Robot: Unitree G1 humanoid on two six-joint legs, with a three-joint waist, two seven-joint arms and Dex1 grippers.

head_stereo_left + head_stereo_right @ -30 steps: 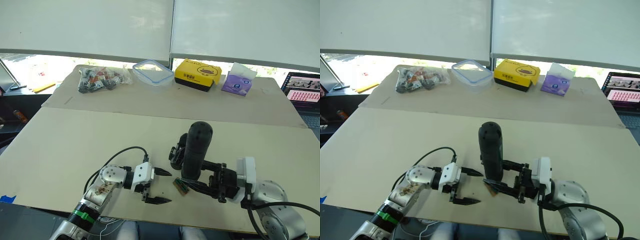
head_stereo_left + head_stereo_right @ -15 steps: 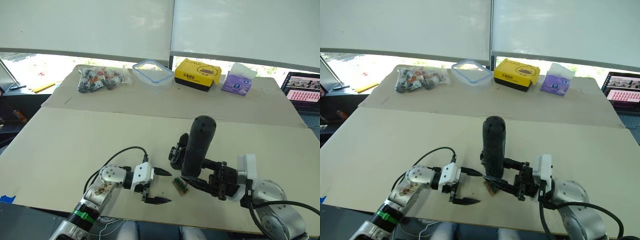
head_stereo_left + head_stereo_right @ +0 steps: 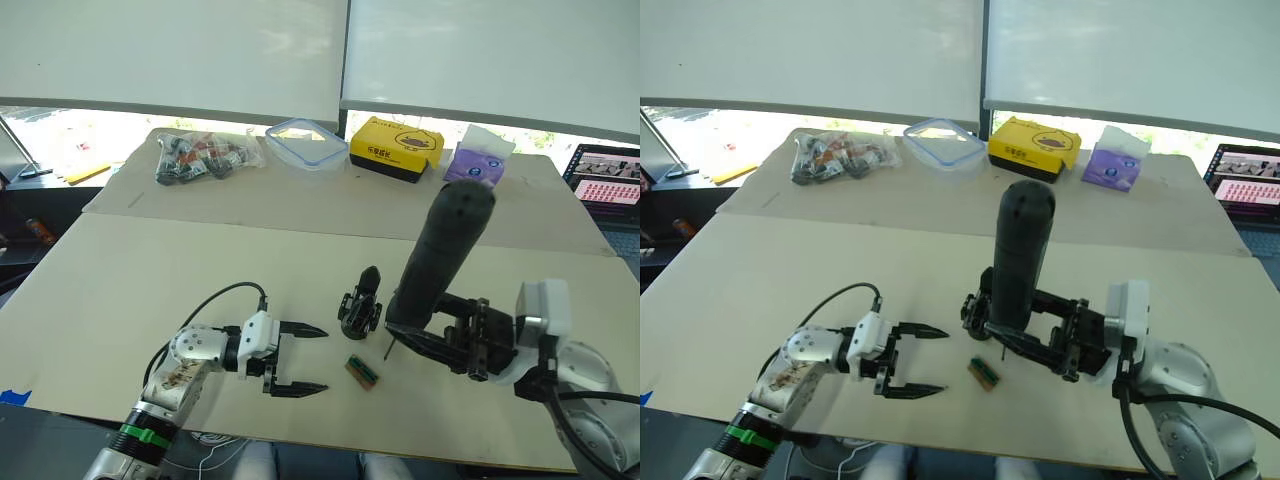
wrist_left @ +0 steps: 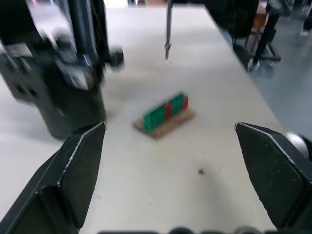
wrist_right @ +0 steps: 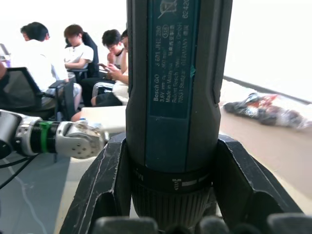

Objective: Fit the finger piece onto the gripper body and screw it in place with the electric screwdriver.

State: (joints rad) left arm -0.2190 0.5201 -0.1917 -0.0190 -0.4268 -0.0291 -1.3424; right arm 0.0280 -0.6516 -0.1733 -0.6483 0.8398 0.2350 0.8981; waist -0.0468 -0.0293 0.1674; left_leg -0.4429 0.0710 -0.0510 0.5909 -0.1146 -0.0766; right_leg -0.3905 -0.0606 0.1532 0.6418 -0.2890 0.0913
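Observation:
The gripper body [image 3: 360, 305] stands on the table's near middle, one pointed black finger sticking up; in the left wrist view the gripper body [image 4: 58, 78] looms just past one of my fingers. A separate finger piece is out of view. My right gripper [image 3: 408, 327] is shut on the electric screwdriver [image 3: 442, 255], held tilted to the right of the body, its bit tip [image 3: 388, 352] just above the table. The electric screwdriver [image 5: 175, 92] sits between my right fingers [image 5: 105, 195]. My left gripper [image 3: 322, 359] stands open and empty, left of the body.
A small green-brown block [image 3: 362, 370] lies between my two grippers near the table's front edge. At the back stand a bag of parts [image 3: 205, 157], a clear container [image 3: 305, 143], a yellow box [image 3: 395, 150] and a purple tissue pack [image 3: 476, 165]. People sit beyond the table [image 5: 73, 48].
My right gripper has lifted the screwdriver up and to the right, away from the gripper body, tilting it more. My left gripper has drawn back to the left, still open.

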